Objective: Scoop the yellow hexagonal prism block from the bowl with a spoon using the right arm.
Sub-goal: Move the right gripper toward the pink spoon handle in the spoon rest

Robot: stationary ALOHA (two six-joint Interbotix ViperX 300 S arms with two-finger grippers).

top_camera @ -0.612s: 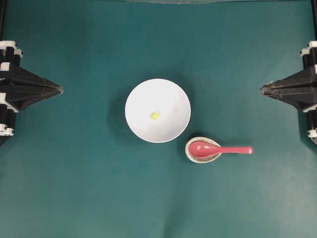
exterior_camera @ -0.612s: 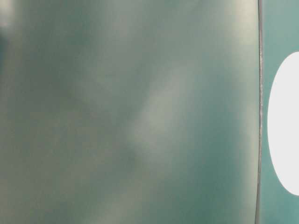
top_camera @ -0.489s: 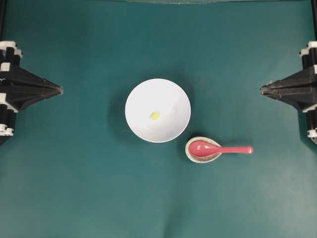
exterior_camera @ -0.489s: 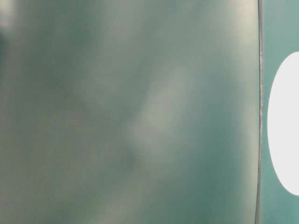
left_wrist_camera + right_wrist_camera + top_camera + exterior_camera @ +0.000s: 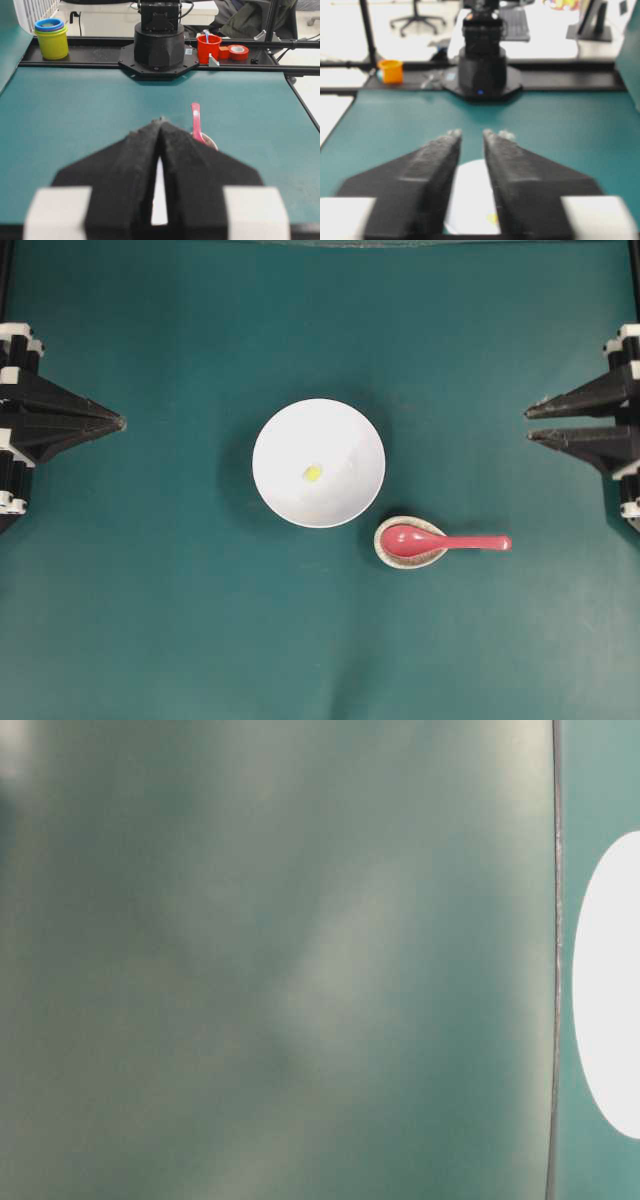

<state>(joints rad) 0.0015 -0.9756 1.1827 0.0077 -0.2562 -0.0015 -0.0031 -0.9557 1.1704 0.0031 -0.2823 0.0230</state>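
Note:
The white bowl (image 5: 318, 463) sits mid-table with the tiny yellow hexagonal prism block (image 5: 312, 473) inside it. The pink-red spoon (image 5: 440, 541) lies to its lower right, scoop resting in a small speckled beige dish (image 5: 410, 558), handle pointing right. My right gripper (image 5: 528, 424) is at the right edge, jaws parted and empty, far from the spoon. My left gripper (image 5: 122, 423) is at the left edge, shut and empty. The right wrist view shows the bowl (image 5: 470, 195) and block (image 5: 492, 218) between the fingers. The left wrist view shows the spoon handle (image 5: 195, 120).
The table-level view is blurred teal with a slice of the white bowl (image 5: 610, 985) at its right. Arm bases stand at the far table edges (image 5: 160, 45) (image 5: 482, 65). Cups and tape lie off the mat behind them.
My right gripper's jaws have parted; they were shut before. Nothing else has moved.

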